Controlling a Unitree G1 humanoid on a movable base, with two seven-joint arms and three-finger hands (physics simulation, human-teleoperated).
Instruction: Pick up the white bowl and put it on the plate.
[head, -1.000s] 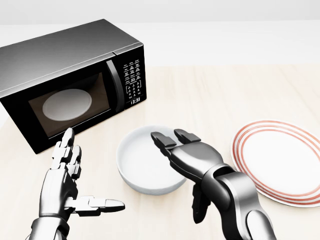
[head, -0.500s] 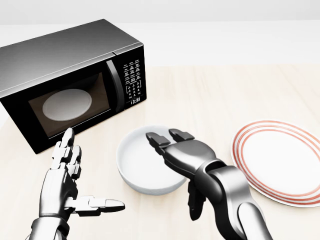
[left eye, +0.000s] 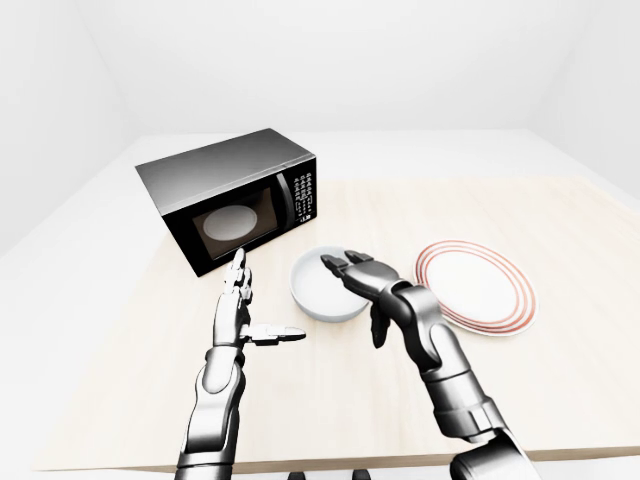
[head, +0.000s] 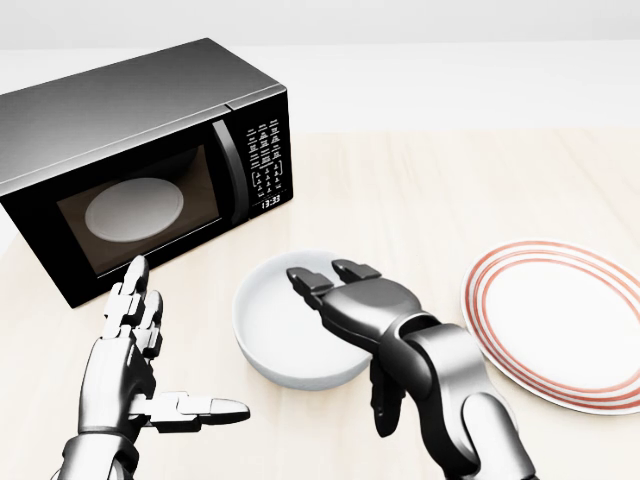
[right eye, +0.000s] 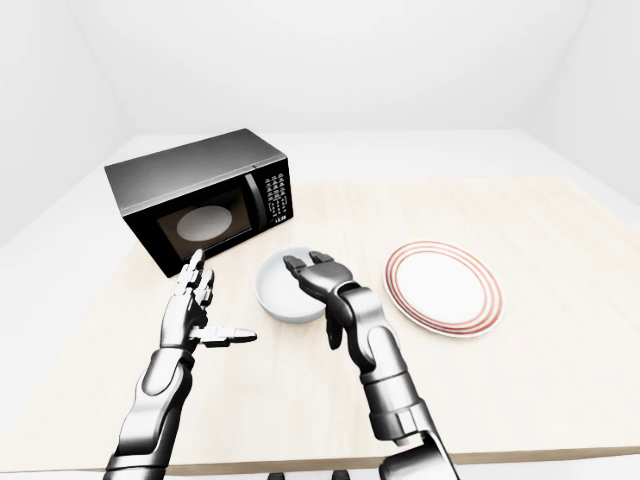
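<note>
Right hand poised over the bowl's rim, spread wide
White bowl (head: 285, 330) sits on the bench, plate (head: 570, 320) at its 3 o'clock; right hand (head: 345, 300) should pinch the near wall, thumb outside, before lifting; left hand (head: 135, 350) idles wide

a pale wood-grain table (left eye: 560, 380) fills the middle of a plain white room, its near edge running along the bottom of the left-eye view. a black microwave (left eye: 230, 195) with a dark glass door sits toward the table's far left corner. bare white walls (left eye: 330, 60) and soft, even light surround it.
</note>
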